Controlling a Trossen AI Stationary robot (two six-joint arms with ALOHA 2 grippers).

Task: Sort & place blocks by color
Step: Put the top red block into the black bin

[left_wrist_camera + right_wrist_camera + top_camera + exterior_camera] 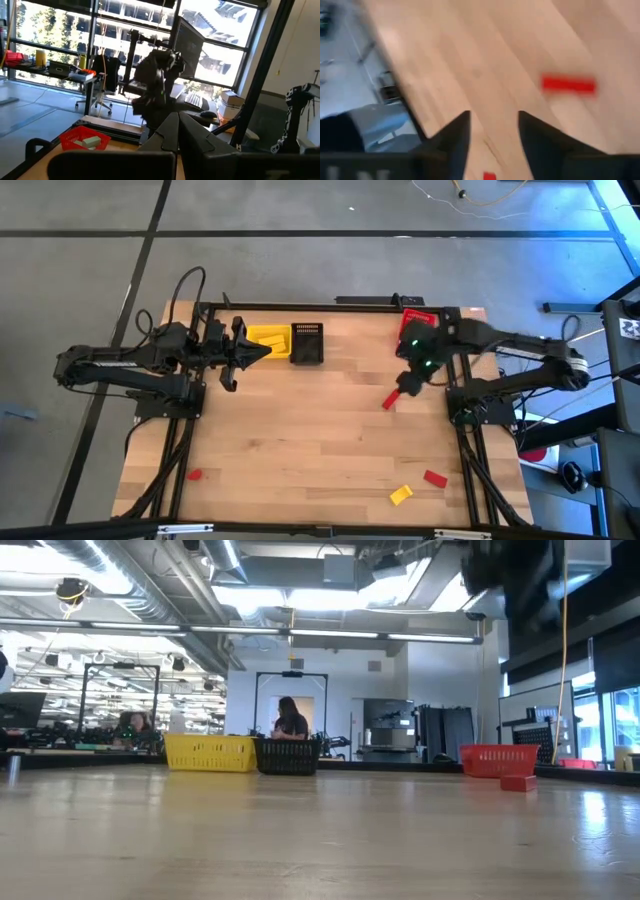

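A red block (391,401) lies flat on the wooden table (300,430) in front of the red basket (498,758); it also shows in the low view (517,782). My right gripper (408,383) hangs high above the table, tipped downward. Its fingers (455,145) stand apart with nothing between them, and a red bar (568,84) lies on the wood beyond. Another red block (434,477), a yellow block (400,495) and a small red block (195,475) lie near the table's front edge. My left gripper (262,352) is shut and empty, raised beside the yellow basket (268,340).
A black basket (306,343) stands next to the yellow one at the far edge. The red basket (85,137), at the far right under my right arm, holds a pale block (92,142). The middle of the table is bare wood. A person shows in the room behind.
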